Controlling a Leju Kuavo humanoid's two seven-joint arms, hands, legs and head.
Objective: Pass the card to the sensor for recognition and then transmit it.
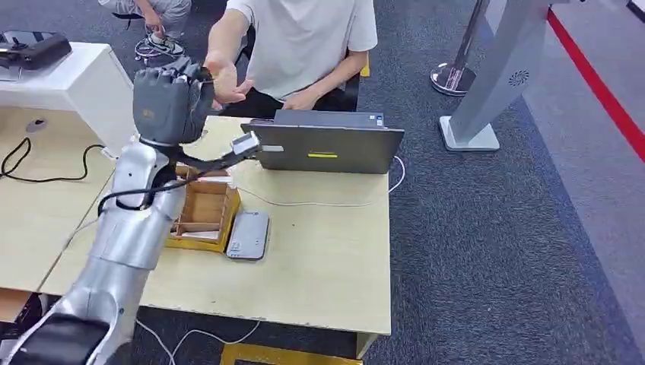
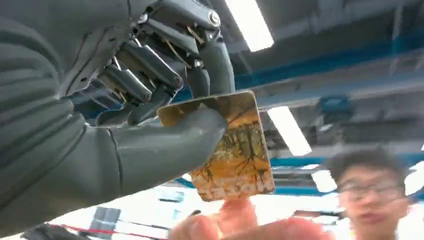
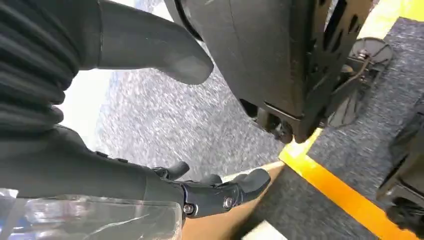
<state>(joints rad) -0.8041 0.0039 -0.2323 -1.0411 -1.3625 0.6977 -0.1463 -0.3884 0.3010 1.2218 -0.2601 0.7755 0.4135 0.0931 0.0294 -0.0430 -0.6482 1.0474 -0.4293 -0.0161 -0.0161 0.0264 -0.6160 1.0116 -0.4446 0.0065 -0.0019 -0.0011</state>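
My left hand (image 1: 171, 103) is raised above the table's far edge, toward a seated person. In the left wrist view it (image 2: 150, 100) pinches an orange and brown patterned card (image 2: 235, 150) between thumb and fingers. The person's hand (image 1: 226, 82) reaches up to mine, and their fingertips (image 2: 240, 225) touch the card's free edge. The flat grey sensor (image 1: 247, 234) lies on the table beside a wooden box. My right hand (image 3: 125, 180) hangs over the carpet, thumb and fingers apart, holding nothing.
A wooden box (image 1: 201, 217) sits under my left forearm. A grey laptop (image 1: 327, 148) stands at the table's far edge, with white cables beside it. A second desk (image 1: 46, 190) with a black cable lies to the left. A grey pillar base (image 1: 471, 133) stands on the carpet at right.
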